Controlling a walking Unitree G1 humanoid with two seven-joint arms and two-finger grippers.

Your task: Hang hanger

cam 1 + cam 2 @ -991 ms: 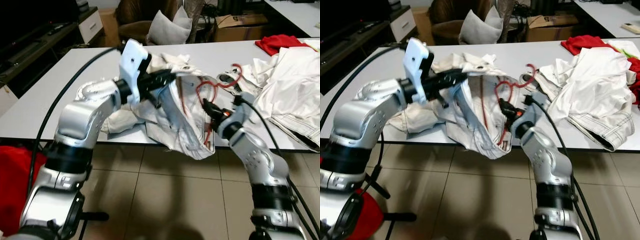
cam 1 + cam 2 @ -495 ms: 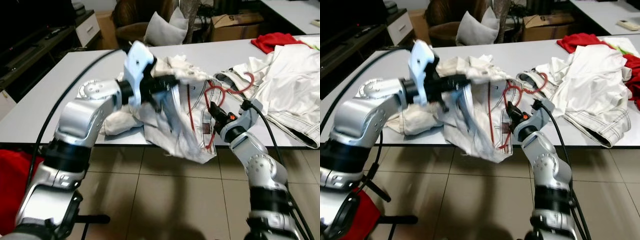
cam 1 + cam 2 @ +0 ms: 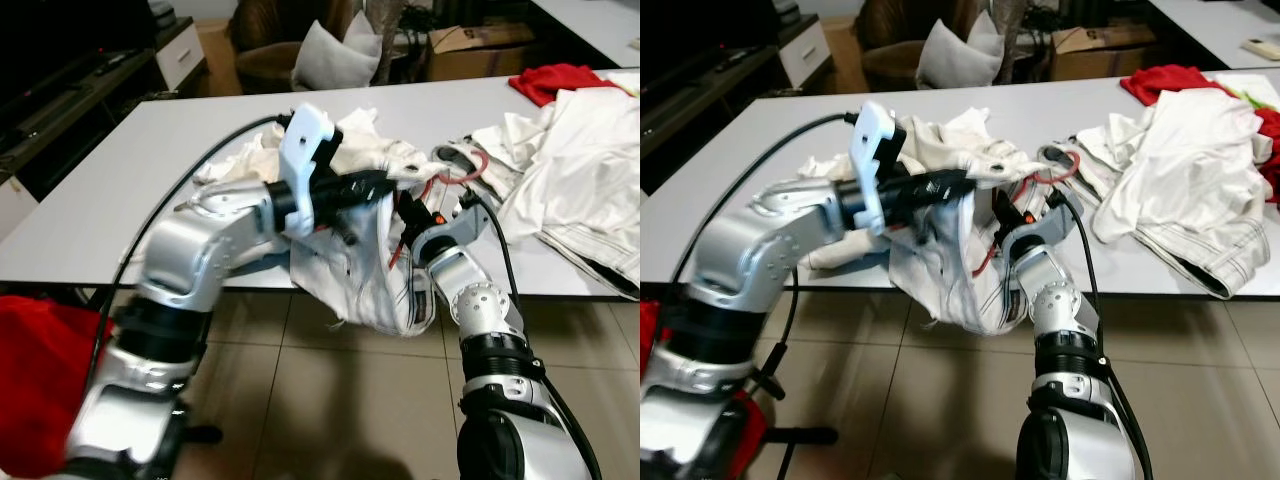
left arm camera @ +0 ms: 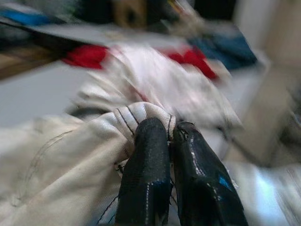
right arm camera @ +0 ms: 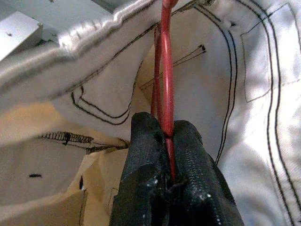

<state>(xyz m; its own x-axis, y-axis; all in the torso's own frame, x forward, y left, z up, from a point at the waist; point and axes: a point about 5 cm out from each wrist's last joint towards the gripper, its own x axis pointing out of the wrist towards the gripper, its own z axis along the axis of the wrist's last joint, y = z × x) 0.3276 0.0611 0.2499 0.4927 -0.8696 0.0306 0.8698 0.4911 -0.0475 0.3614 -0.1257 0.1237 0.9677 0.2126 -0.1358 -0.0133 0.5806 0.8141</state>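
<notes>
two claws: left claw pinches garment, right claw hanger.

Bare grey table lies open on the robot's left. Ahead, a hanging white garment blocks the table's near edge, and a heap of white clothes crowds the right side.

A long white table stands on a beige tiled floor. A heap of white garments lies on its right end, with a red cloth beyond it. Behind the table sit a brown armchair holding a white cushion, a cardboard box and a dark low cabinet.
</notes>
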